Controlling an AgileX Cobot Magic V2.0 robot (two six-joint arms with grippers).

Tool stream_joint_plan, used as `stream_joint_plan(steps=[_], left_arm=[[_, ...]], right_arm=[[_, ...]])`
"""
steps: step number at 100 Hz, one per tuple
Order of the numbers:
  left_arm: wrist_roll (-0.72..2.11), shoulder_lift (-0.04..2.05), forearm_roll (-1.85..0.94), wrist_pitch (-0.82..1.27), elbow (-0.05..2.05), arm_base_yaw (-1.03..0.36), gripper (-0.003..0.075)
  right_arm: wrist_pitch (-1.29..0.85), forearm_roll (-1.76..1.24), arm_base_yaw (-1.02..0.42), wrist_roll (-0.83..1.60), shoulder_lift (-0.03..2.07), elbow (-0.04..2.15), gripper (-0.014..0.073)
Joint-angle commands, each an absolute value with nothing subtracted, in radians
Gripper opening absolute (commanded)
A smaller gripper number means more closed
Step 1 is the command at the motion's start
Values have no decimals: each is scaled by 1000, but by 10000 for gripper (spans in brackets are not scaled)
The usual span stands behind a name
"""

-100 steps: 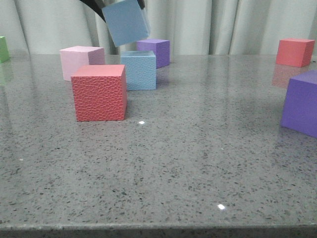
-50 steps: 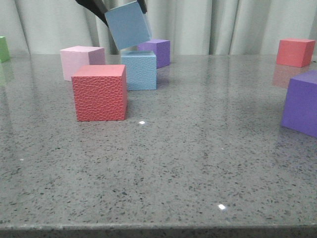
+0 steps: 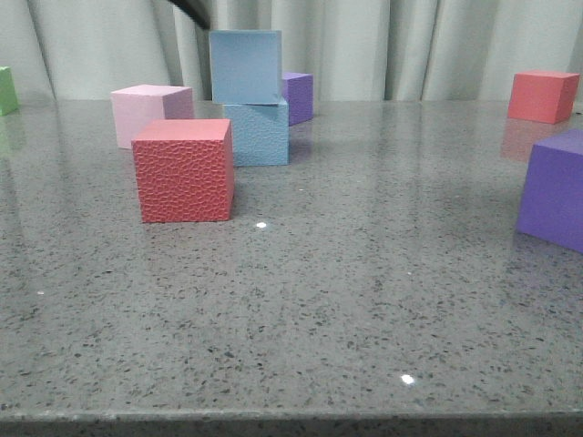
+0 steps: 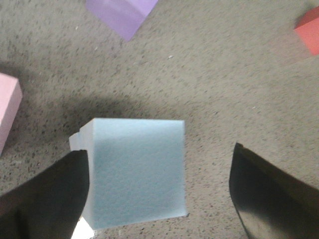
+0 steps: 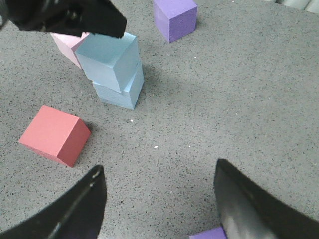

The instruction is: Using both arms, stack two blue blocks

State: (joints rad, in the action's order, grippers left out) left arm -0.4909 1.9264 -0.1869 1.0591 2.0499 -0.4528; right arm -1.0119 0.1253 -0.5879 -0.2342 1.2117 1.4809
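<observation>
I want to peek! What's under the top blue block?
The smooth blue block sits on the pebbled blue block, a bit off to one side. The lower block's top face is mostly covered, so it cannot be seen. The gray table is below both.

A staged test or lab setup is suggested rather than a home. A grey speckled stone-look table point(image 3: 364, 300) is backed by plain pale curtains point(image 3: 410, 45). Only foam cubes are laid out on it: red point(image 3: 182, 170), pink point(image 3: 146, 111), purple point(image 3: 554, 187), green point(image 3: 7, 89), and a blue pair point(image 3: 248, 96) stacked. Black robot fingers point(image 5: 239, 209) are seen above the table.
</observation>
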Motion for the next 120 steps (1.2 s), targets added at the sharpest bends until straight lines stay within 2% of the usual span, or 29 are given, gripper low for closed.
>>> stream_joint_plan(steps=[1,21,37,47,62,82,97,104,120], left_arm=[[-461,1845,-208,1018,2099,-463,555],[-360,1786,-159,1151,2099,-463,543],[-307,1712,-63,1207,2088,-479,462],[-263,1658,-48,1207,2077,-492,371],[-231,1570,-46,1204,2029,-494,187],[-212,1441,0,1115,1880,-494,-20],[-203,1318,6,996,1700,-494,-18],[-203,1258,6,916,1598,-494,-18],[-203,1113,6,731,1350,-494,-18]], right_arm=[[-941,146,-586,-225,1179,1500,472],[-908,181,-586,-225,1122,1443,472],[-810,189,-586,-237,1013,1295,472],[-733,194,-586,-243,937,1197,472],[-704,209,-586,-243,857,1072,472],[-596,209,-586,-243,736,912,472],[-468,209,-586,-243,604,785,471],[-423,209,-586,-243,544,740,442],[-423,226,-586,-243,434,682,254]])
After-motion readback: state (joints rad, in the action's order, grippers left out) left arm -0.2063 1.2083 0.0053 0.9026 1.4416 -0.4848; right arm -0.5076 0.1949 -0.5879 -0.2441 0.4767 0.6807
